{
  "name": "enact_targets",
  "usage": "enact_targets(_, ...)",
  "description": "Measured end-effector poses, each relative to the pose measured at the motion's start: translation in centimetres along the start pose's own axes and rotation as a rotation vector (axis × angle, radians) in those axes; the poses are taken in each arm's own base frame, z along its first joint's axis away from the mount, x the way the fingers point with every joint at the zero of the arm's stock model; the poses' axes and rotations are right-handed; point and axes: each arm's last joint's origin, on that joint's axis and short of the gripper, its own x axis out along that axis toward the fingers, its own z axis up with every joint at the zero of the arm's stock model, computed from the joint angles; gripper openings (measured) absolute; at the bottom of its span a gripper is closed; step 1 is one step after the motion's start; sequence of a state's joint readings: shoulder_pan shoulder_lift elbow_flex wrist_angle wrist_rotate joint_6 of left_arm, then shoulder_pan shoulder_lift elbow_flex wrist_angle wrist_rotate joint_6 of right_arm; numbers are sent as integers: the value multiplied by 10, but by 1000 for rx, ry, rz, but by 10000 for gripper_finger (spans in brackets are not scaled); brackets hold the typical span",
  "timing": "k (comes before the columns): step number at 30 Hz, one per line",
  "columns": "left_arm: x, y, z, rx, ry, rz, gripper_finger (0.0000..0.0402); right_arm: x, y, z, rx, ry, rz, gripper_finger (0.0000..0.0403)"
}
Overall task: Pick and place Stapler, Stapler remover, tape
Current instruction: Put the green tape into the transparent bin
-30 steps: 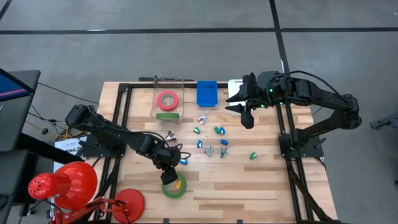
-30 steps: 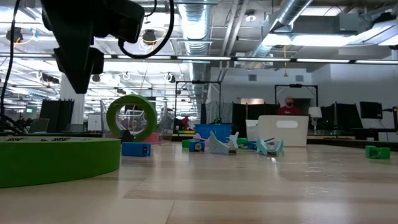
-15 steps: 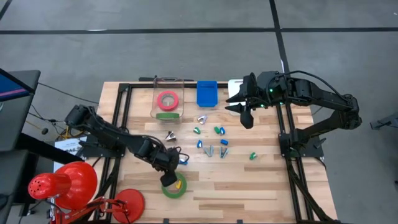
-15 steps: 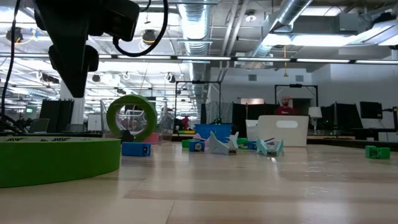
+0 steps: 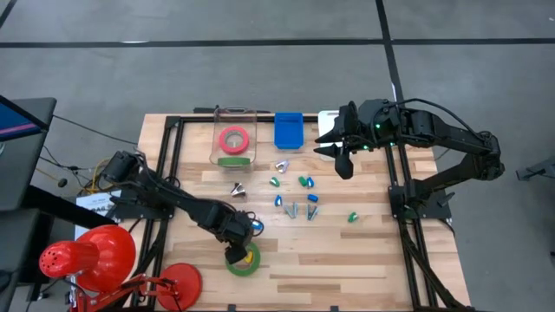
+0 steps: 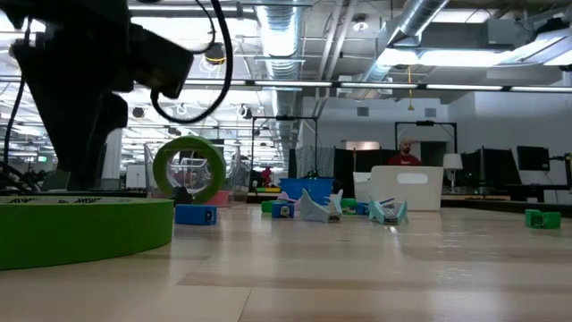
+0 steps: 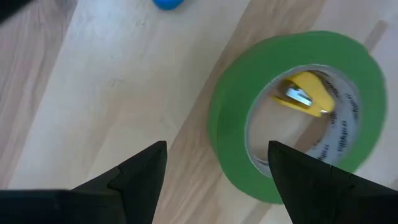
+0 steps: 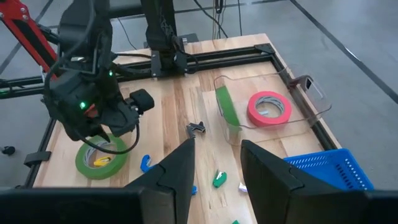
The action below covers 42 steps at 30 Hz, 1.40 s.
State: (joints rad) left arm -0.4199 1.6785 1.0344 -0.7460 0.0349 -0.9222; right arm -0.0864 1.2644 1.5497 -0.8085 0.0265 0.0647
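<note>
left gripper (image 5: 236, 253) has dropped onto the green tape roll (image 5: 244, 258) at the table's near edge, jaws now spread over its rim, grasp looks next; right gripper (image 5: 341, 152) idle, part open

I work in a robotics lab inside an open industrial hall. My station is a butcher-block table (image 5: 347, 260) edged by a black metal frame (image 5: 169, 130), standing on a grey concrete floor (image 5: 260, 69) crossed by dark seams at the top of the high view. In the low view, exposed silver ducts (image 6: 286, 27) and pipes run across the upper frame, with strip lights below them. Rows of dark monitors (image 6: 532, 159) fill the right background, where a person (image 6: 407, 154) sits. A red lamp (image 5: 82, 256) occupies the high view's lower left corner.
</note>
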Motion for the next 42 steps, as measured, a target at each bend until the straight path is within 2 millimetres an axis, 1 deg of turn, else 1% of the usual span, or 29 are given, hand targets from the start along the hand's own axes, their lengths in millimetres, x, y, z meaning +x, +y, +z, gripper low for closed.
enact_targets(6,9,-1,0,2,17,19,270,0,0,0,0,0,0,122)
enact_targets(11,10,-3,0,5,12,8,270,0,0,0,0,0,0,122)
enact_targets(19,12,-10,-8,41,-10,17,270,0,0,0,-3,0,-1,122)
enact_targets(29,17,-10,-9,21,-6,50,270,0,0,0,-3,0,-1,122)
enact_targets(42,20,-10,-9,23,0,60,235,0,0,0,-3,0,-1,122)
